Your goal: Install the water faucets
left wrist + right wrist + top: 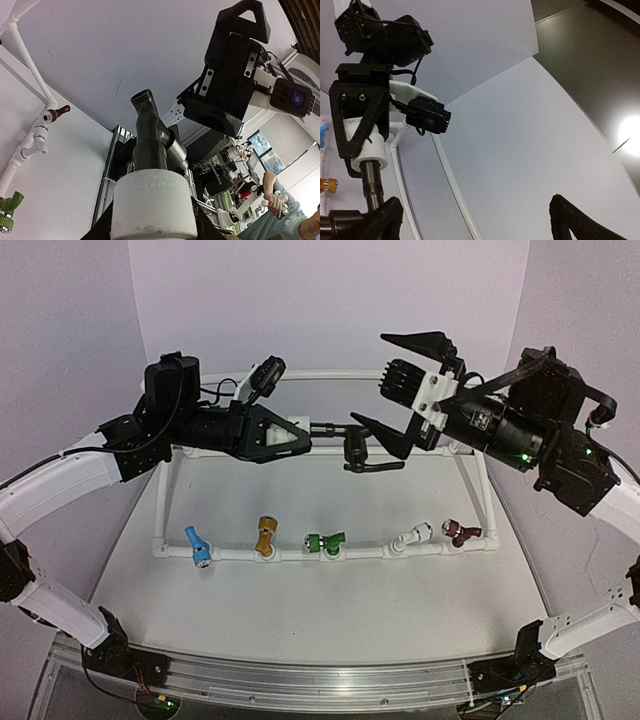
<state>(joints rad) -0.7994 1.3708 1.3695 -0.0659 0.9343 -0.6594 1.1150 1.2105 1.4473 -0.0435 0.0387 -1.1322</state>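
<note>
- Worktop [330, 610]: pale grey surface carrying a white pipe frame.
- Front pipe rail [365, 553]: nearest bar of the frame, with five taps seated along it. From left to right they are the blue faucet [197, 546], gold faucet [264, 536], green faucet [325, 542], white faucet [411, 536] and maroon faucet [458, 532].
- Dark grey faucet [352, 443]: in the air above the frame, behind the front rail and between the two grippers, lying roughly level. Its bent lever handle [372, 467] hangs below it, and its white fitting [296, 430] is at its left end.
- Left gripper [300, 435]: jaws clenched on the white fitting, carrying the dark grey faucet.
- Right gripper [372, 380]: jaws released and spread wide. The lower finger [385, 435] is just beside the faucet's free end; whether they touch cannot be told.
- Rear pipe rail [320, 374]: behind both grippers.
</note>
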